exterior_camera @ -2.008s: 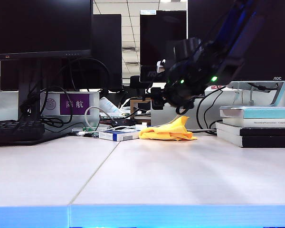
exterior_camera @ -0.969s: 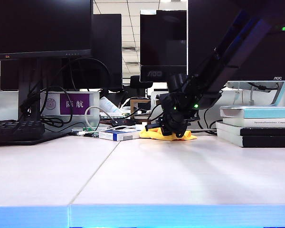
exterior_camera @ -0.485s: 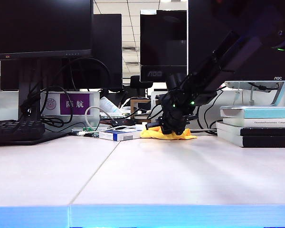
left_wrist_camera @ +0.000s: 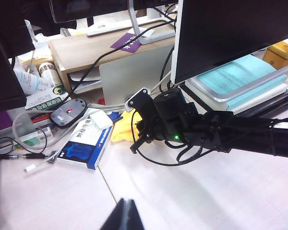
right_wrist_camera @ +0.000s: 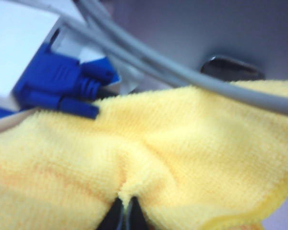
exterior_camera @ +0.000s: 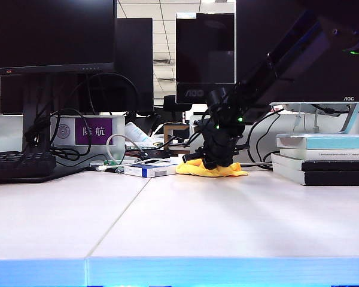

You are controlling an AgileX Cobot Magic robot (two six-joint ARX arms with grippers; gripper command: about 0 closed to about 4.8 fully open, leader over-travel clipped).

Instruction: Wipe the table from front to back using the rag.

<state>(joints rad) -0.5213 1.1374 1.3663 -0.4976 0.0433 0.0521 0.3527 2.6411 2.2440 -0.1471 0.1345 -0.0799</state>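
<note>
The yellow rag [exterior_camera: 234, 171] lies bunched at the back of the pale table [exterior_camera: 227, 221], next to a white-and-blue box. My right gripper [exterior_camera: 218, 164] points down into it, shut, with a fold of the rag [right_wrist_camera: 182, 143] pinched between its tips [right_wrist_camera: 125, 205]. The left wrist view shows the same black gripper [left_wrist_camera: 136, 140] on the rag [left_wrist_camera: 118, 132], most of the cloth hidden under it. My left gripper [left_wrist_camera: 125, 201] is shut on nothing and hovers above the bare table [left_wrist_camera: 206, 191] near its seam; it does not appear in the exterior view.
The white-and-blue box [exterior_camera: 148, 170] and loose cables lie left of the rag. A blue cable plug [right_wrist_camera: 62, 88] touches its edge. A stack of books [exterior_camera: 323, 158] stands to the right, a keyboard [exterior_camera: 21, 164] far left, monitors and a mouse [left_wrist_camera: 69, 112] behind.
My right gripper came down onto the rag and has since tipped more upright over it, staying at the back of the table. The rag has flattened. The left arm has not moved.
</note>
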